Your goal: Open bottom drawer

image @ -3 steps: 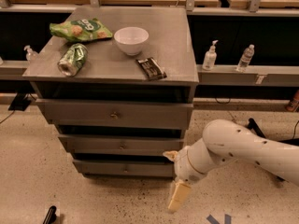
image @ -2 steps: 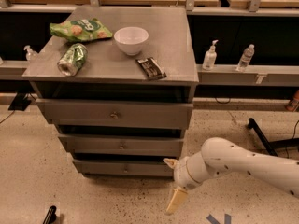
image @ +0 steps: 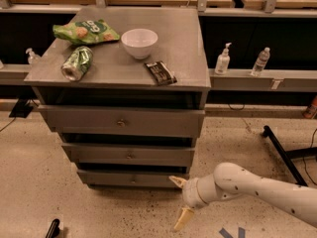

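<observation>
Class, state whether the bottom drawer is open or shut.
Shut: the bottom drawer shows only its front, no interior. The gripper hangs open at its right corner.

The gripper (image: 180, 201) is hovering low by the right end of the bottom drawer (image: 114, 179), its fingers (image: 182, 219) spread wide apart. The speckled floor (image: 99, 209) in front of the drawer is lying open. A small black object (image: 53, 228) is sitting at lower left, and a black stand leg (image: 280, 150) is crossing the floor at right.

The arm (image: 257, 190) of the gripper (image: 181, 200), by the bottom drawer (image: 131, 179), is cropped.
</observation>
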`<state>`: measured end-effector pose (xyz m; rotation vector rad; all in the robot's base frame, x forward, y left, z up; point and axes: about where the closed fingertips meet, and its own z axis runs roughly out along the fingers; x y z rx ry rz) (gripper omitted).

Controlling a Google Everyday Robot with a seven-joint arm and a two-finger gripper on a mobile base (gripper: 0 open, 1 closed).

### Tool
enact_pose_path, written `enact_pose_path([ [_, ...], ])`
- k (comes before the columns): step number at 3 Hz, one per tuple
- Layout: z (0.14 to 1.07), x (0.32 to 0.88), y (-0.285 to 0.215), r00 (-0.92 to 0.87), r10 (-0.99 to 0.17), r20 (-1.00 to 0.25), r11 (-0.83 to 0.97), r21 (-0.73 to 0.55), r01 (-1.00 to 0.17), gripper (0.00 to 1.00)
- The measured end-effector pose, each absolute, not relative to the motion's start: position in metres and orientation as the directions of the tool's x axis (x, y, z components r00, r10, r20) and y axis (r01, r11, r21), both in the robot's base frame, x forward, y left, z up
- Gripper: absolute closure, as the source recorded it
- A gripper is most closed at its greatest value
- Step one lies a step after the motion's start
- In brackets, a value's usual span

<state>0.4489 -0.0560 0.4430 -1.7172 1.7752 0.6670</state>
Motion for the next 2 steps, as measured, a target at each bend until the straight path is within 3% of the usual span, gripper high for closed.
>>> enact_pose_path([
  [2,0.413,0.458,-0.048,-0.02,-0.701,-0.713,0.036,-0.007,-0.999,0.0],
])
